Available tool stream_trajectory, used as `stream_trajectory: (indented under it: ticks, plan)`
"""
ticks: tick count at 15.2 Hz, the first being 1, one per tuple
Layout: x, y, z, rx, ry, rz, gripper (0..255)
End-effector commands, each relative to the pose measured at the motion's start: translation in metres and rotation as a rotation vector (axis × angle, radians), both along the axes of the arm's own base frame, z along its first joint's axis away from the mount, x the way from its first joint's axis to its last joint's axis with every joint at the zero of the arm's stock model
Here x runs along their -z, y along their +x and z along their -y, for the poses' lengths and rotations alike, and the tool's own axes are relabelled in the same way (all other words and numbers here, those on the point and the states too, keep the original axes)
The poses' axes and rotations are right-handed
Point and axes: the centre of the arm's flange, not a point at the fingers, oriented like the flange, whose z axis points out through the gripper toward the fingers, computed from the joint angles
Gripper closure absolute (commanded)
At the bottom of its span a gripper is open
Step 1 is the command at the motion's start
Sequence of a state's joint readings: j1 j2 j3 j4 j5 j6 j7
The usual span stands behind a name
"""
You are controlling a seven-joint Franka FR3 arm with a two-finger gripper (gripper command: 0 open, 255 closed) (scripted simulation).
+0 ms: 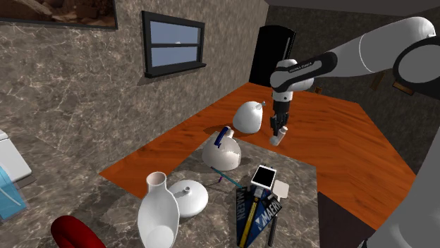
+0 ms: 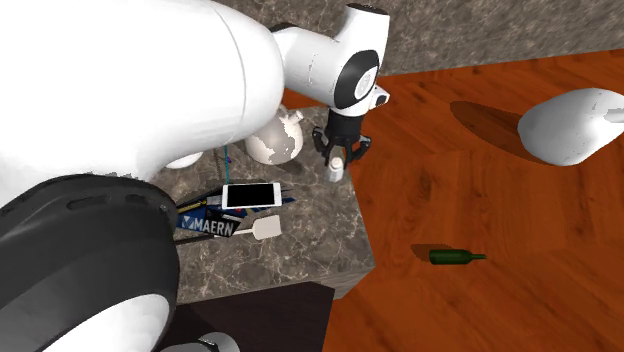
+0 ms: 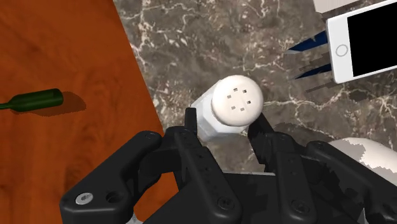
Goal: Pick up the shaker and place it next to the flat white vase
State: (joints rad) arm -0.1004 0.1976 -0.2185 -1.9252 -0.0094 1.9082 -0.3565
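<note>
The white robot arm [image 1: 367, 49] reaches over the far corner of the grey marble surface [image 1: 296, 172]. Its black gripper [image 1: 278, 129] is closed partway, and its two fingers clasp the sides of the white cylindrical shaker with a perforated top [image 3: 232, 105]. The pick-up looks done: the shaker hangs in the gripper near the surface's edge, beside the wooden floor, and seems to be raised clear of the marble.

The carry and the set-down are left. The squat, flat white vase with a short neck [image 1: 189, 198] sits well apart, toward the near end of the surface beside the tall white vase.

The only readable writing is "MAERN", in white letters on the dark blue book [image 2: 208, 226] lying just beside a white smartphone [image 2: 250, 194]. Small lettering on the arm's wrist is too small to read.
</note>
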Motion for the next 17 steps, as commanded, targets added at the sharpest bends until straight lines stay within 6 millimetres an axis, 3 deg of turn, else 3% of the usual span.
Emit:
stream_trajectory:
  ticks: [1, 16, 17]
  plan:
    - [-0.011, 0.000, 0.000, 0.000, 0.000, 0.000, 255]
    - [-0.086, 0.000, 0.000, 0.000, 0.000, 0.000, 255]
    - [-0.086, 0.004, -0.013, 0.000, 0.000, 0.000, 255]
